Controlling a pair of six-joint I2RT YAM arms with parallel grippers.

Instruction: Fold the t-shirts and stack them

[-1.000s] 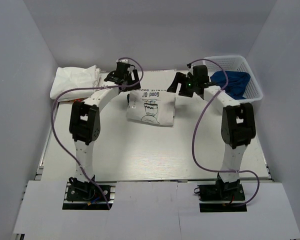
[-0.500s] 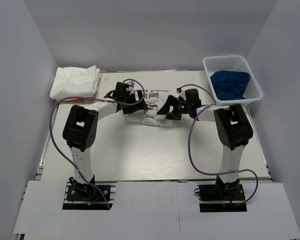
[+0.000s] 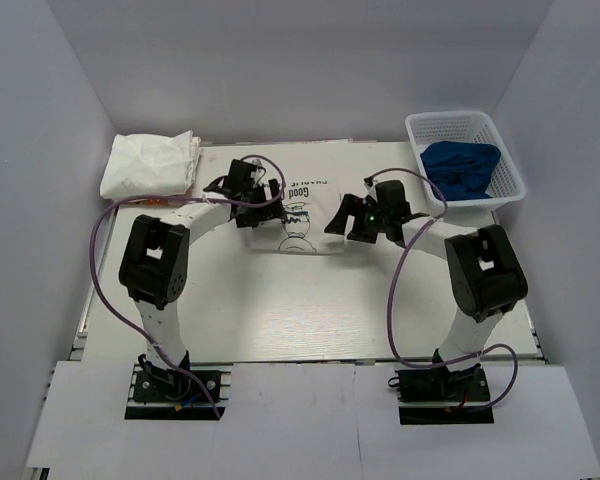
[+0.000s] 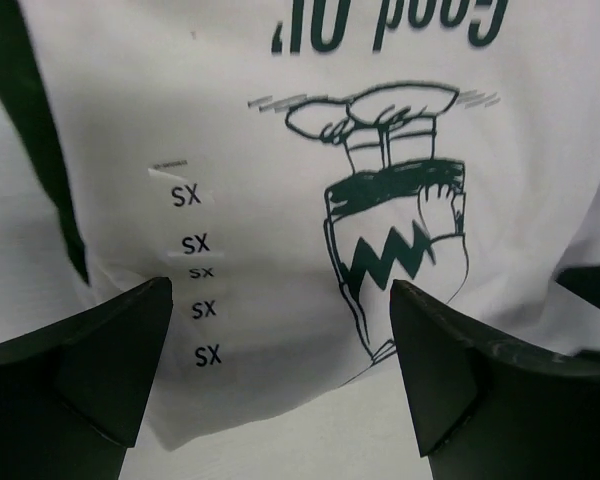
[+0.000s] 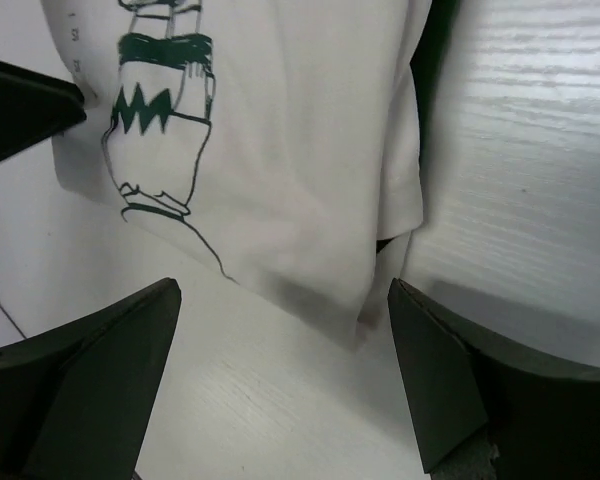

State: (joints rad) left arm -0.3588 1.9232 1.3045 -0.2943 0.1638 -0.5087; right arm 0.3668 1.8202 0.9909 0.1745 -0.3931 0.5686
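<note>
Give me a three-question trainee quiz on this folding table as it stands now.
1. True or false: the left end effector is shut on the printed t-shirt.
2. Pick one. What lies in the basket? A: a green cloth. B: a blue cloth. C: a black cloth.
3. Fill the gap: the white bundle lies at the far ____ corner of the table.

Key: 1 false, its jaws stand open; 2 B; 3 left.

Centre frame: printed white t-shirt [image 3: 302, 232], folded flat, dark green graphic up. Upper left: white folded bundle [image 3: 150, 163], rumpled.
</note>
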